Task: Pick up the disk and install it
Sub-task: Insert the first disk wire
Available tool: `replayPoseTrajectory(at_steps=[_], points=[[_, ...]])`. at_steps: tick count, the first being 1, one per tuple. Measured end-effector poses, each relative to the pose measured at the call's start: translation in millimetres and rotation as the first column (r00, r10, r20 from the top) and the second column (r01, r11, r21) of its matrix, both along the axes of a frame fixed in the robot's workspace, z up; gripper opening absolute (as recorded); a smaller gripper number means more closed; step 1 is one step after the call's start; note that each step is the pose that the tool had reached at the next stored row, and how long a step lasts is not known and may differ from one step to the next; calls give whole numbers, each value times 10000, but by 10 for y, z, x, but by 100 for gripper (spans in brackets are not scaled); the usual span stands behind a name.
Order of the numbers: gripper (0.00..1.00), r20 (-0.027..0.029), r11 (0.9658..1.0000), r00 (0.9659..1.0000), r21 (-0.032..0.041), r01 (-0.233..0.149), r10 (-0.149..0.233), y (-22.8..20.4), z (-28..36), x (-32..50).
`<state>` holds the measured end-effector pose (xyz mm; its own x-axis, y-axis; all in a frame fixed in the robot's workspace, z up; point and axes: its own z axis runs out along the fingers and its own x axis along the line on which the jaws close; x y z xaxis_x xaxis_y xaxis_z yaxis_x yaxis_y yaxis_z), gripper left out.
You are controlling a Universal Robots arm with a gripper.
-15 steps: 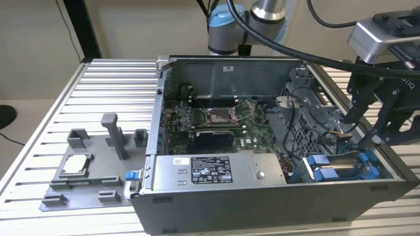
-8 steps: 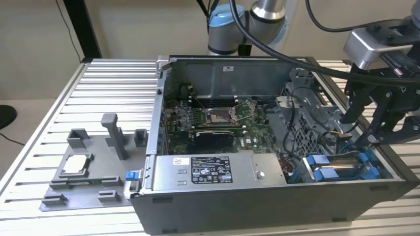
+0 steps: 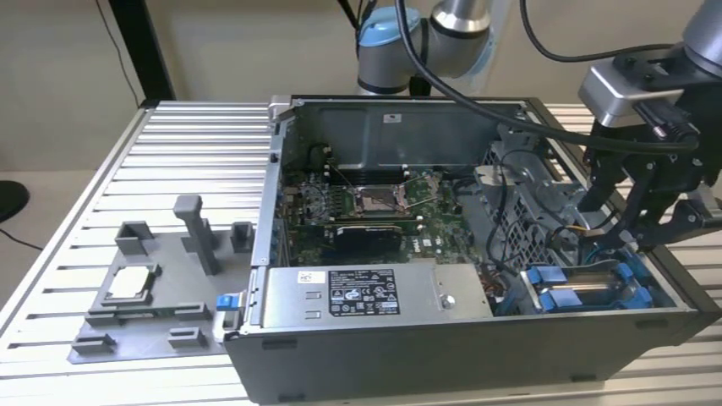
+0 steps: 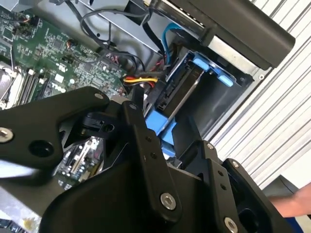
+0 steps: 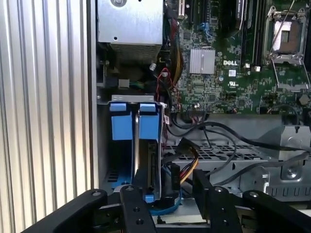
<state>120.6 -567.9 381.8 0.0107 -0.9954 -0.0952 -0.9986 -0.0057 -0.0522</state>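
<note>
The disk [image 5: 147,160] stands on edge in the drive bay at the open computer case's front corner, on the exterior view's right. Its blue carrier tabs [image 5: 149,127] line up beside those of a neighbouring carrier [image 5: 121,127]. My gripper [image 5: 167,194] is open and is still above the drive bay. Neither black finger [image 5: 132,206] touches the carrier yet, and a gap separates the disk from both fingers. In the second wrist view the disk [image 4: 187,92] runs down towards my gripper [image 4: 165,127]. In the exterior view my gripper [image 3: 618,228] hangs just above the disk [image 3: 587,275].
A grey power-supply box [image 3: 361,296] lies along the case's front, with the motherboard [image 3: 373,199] behind it. Yellow and red cables [image 5: 187,170] pass close to the bay. A grey fixture [image 3: 147,288] stands on the slatted table. A person's hand [image 4: 291,204] is near the case.
</note>
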Motion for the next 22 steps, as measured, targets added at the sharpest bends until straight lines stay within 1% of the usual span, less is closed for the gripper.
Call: replayPoseTrajectory(at_steps=[2, 4, 5, 6, 9, 10, 11, 12, 14, 18, 22], points=[[100, 0, 10000, 10000, 2, -1, 1, 37, -37, 3], [100, 11, 10000, 10000, 3, 0, 0, 49, -66, 6], [100, 32, 10000, 10000, -8, 0, 0, 54, -74, 8], [100, 70, 10000, 10000, -21, 0, 0, 60, -82, 8], [100, 237, 10000, 9997, -65, 0, 2, 71, -104, 8], [100, 279, 10000, 9996, -74, 0, 2, 72, -112, 8], [100, 308, 10000, 9995, -96, 0, 3, 73, -123, 8], [100, 310, 9999, 9995, -137, 2, 2, 73, -136, 4], [100, 315, 9998, 9995, -178, 4, 1, 73, -146, -4], [100, 356, 9996, 9994, -274, 4, 6, 75, -173, -16], [100, 366, 9996, 9993, -283, 5, 6, 82, -182, -18]])
